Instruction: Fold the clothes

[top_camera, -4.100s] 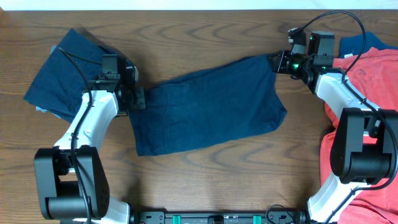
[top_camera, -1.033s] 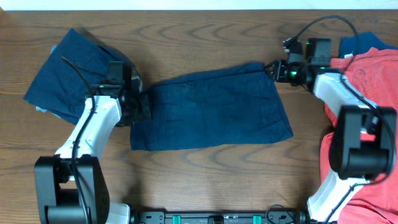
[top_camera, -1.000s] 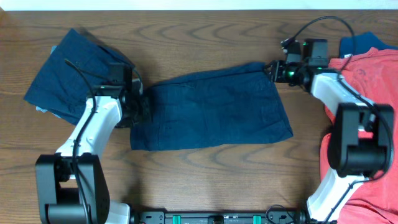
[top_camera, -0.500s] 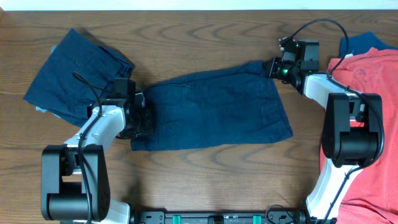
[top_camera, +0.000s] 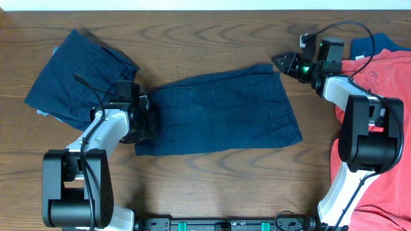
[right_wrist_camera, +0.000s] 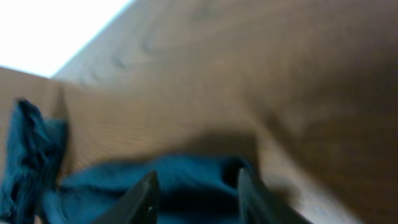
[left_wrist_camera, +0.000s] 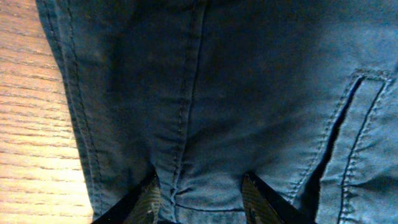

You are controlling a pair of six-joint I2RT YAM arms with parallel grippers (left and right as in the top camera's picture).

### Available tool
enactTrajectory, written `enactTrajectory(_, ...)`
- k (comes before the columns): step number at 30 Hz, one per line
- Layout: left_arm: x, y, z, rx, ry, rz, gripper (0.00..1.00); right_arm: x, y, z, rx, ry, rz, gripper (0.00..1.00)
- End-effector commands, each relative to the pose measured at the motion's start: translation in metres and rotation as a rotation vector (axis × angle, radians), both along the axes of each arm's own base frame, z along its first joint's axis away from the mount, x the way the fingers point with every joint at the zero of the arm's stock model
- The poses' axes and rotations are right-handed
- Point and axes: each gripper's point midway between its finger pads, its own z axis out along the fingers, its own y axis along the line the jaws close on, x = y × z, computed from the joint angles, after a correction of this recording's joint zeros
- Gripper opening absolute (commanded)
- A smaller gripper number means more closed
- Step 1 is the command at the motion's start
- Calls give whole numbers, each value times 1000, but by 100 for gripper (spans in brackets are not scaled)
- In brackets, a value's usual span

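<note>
Right gripper (top_camera: 280, 61) lets go of shorts (top_camera: 221, 115), backs off, fingers spread; left gripper (top_camera: 148, 119) resting part open at opposite edge; cloth flat, ready for fold

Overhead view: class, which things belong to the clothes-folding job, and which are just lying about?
Job: navy shorts, navy garment at left, coral-red shirts, blue garment.
Not part of it: wooden table, arm cable.

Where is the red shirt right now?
In the overhead view, the coral-red shirt lies at the far right edge of the table, right of the spread dark navy shorts, with a brighter blue garment peeking out above it.
</note>
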Motion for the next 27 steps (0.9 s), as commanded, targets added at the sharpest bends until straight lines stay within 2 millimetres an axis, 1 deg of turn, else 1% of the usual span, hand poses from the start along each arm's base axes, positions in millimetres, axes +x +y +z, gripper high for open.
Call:
enactTrajectory(1, -31, 2, -32, 18, 125, 12, 45, -10, -6, -13, -115, 0, 52, 44)
enactTrajectory(4, -29, 2, -32, 18, 119, 12, 45, -20, -5, -28, -194, 42, 73, 43)
enactTrajectory(7, -27, 2, -32, 17, 108, 13, 45, -24, 4, -31, -218, 46, 102, 36)
enactTrajectory(9, -26, 2, -32, 17, 108, 13, 45, -24, 9, -32, -226, 46, 109, 28)
enactTrajectory(10, -26, 2, -32, 17, 108, 13, 45, -24, 10, -33, -238, 46, 108, 22)
enactTrajectory(11, -27, 2, -32, 17, 108, 13, 45, -24, 10, -34, -248, 49, 105, 12)
enactTrajectory(12, -26, 2, -32, 17, 108, 13, 45, -24, 12, -34, -254, 48, 105, 4)
enactTrajectory(13, -26, 2, -32, 17, 108, 13, 45, -24, 13, -34, -254, 43, 107, 1)
enactTrajectory(15, -26, 2, -32, 17, 108, 13, 45, -21, 14, -30, -243, 30, 105, 1)
enactTrajectory(17, -27, 2, -32, 17, 109, 13, 45, -17, 16, -22, -199, 14, 94, 1)
enactTrajectory(19, -27, 2, -32, 17, 112, 12, 45, -12, 18, -7, -131, -17, 93, 1)
enactTrajectory(22, -28, 2, -32, 17, 115, 12, 45, -4, 17, 23, -4, -61, 75, 1)
enactTrajectory(25, -28, 2, -32, 17, 114, 12, 45, 2, 12, 46, 77, -111, 74, 1)
enactTrajectory(27, -27, 2, -32, 18, 111, 13, 45, 4, 8, 52, 97, -127, 67, 1)
